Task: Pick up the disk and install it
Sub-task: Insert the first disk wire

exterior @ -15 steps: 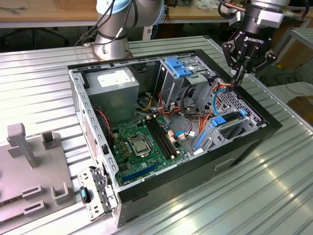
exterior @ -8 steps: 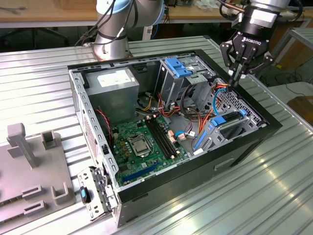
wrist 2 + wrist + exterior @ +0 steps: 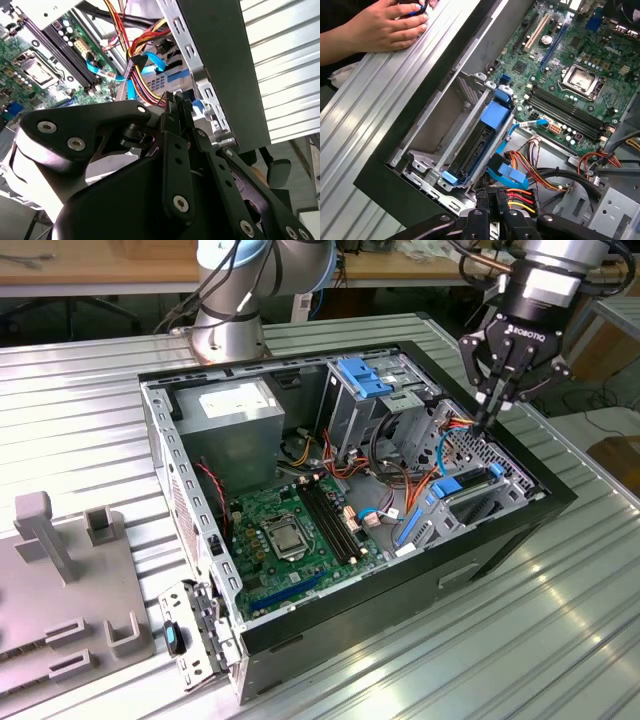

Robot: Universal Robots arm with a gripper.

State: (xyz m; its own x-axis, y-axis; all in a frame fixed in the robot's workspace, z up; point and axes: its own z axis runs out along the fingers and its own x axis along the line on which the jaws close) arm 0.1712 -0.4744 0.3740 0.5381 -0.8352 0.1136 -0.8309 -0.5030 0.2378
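The open computer case lies on the ribbed metal bench and holds 1 motherboard, 1 power supply and bundled cables. The disk stands on edge in the metal drive bay, against the case wall near a corner. The gripper hangs just above this bay, fingers closed on a bundle of red and yellow power wires. A person's hand rests on the bench edge.

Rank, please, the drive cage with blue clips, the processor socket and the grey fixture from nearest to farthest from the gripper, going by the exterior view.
1. Drive cage with blue clips: at the far side of the case, closest to the gripper.
2. Processor socket: mid-motherboard.
3. Grey fixture: outside the case, at the exterior view's left.
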